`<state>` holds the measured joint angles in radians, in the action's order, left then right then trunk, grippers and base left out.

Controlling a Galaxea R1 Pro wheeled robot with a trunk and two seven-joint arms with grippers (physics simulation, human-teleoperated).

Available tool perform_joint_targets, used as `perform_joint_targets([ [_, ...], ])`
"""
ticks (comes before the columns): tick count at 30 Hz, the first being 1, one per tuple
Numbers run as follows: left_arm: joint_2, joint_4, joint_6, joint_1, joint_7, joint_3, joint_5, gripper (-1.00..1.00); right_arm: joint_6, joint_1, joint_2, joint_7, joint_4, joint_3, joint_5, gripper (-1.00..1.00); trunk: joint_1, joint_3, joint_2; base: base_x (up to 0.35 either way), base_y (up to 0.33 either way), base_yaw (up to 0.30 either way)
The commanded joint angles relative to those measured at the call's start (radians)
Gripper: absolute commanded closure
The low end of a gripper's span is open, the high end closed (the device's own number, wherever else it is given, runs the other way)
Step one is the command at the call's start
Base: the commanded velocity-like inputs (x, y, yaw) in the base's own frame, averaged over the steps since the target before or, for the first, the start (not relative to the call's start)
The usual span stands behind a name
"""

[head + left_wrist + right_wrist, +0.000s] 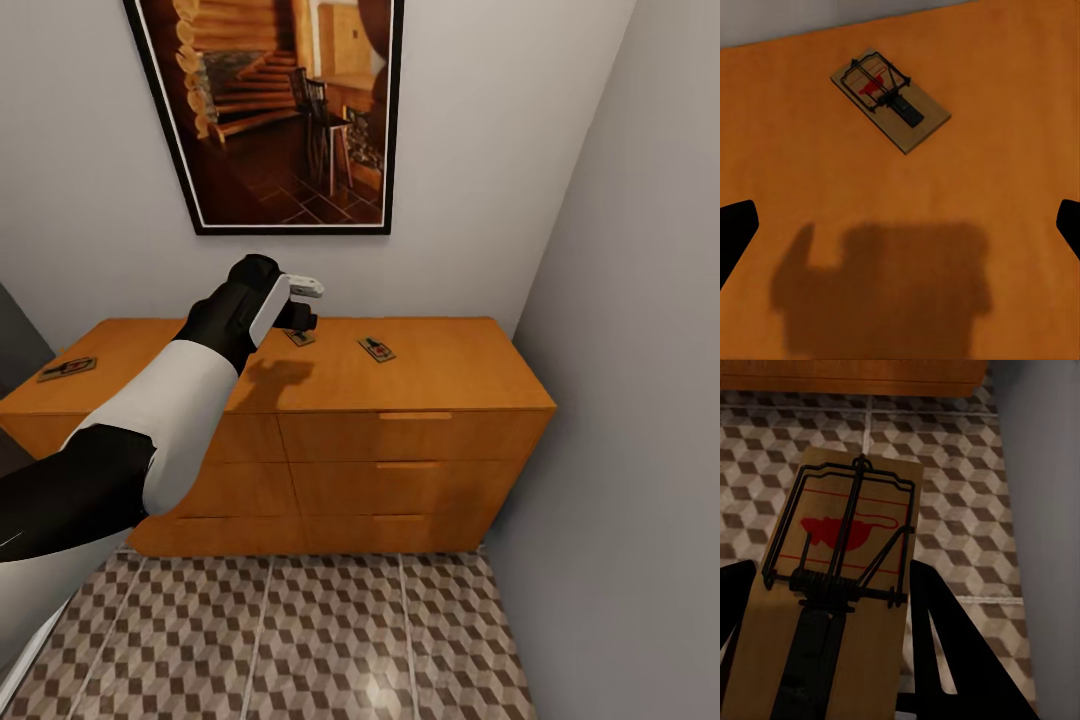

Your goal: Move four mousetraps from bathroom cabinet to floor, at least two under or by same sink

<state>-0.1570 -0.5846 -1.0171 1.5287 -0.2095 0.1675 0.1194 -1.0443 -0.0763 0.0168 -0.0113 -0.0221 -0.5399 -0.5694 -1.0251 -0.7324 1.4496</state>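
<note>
Wooden mousetrap with red mouse print gripped in right hand, left hand wide above cabinet

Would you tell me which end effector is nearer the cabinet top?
Left: the left end effector hovers over the cabinet top; the right end effector holds a mousetrap above the floor.

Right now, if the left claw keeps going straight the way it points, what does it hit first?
Most likely the bare cabinet top: the open left claw faces down at it, with the mousetrap lying a bit ahead of the fingertips. Depth is hard to judge.
</note>
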Motion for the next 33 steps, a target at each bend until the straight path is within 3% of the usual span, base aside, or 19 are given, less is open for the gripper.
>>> perform_joint_targets([
  [1, 0.001, 0.0, -0.003, 0.001, -0.009, 0.004, 0.01, -1.0, -0.003, 0.0, -0.002, -0.006, 0.001, -0.009, -0.004, 1.0, 0.0, -0.001, 0.0, 0.001, -0.001, 0.0],
  [21, 0.001, 0.001, -0.003, 0.001, -0.009, 0.004, 0.011, -1.0, -0.003, 0.0, -0.006, -0.003, -0.001, -0.011, -0.003, 1.0, 0.0, -0.001, 0.0, 0.0, 0.0, 0.01],
  [33, 0.001, 0.002, -0.003, 0.001, -0.009, 0.004, 0.011, -1.0, -0.003, -0.001, -0.006, 0.001, -0.001, -0.011, -0.003, 1.0, 0.0, -0.005, 0.0, 0.0, 0.0, 0.245],
])
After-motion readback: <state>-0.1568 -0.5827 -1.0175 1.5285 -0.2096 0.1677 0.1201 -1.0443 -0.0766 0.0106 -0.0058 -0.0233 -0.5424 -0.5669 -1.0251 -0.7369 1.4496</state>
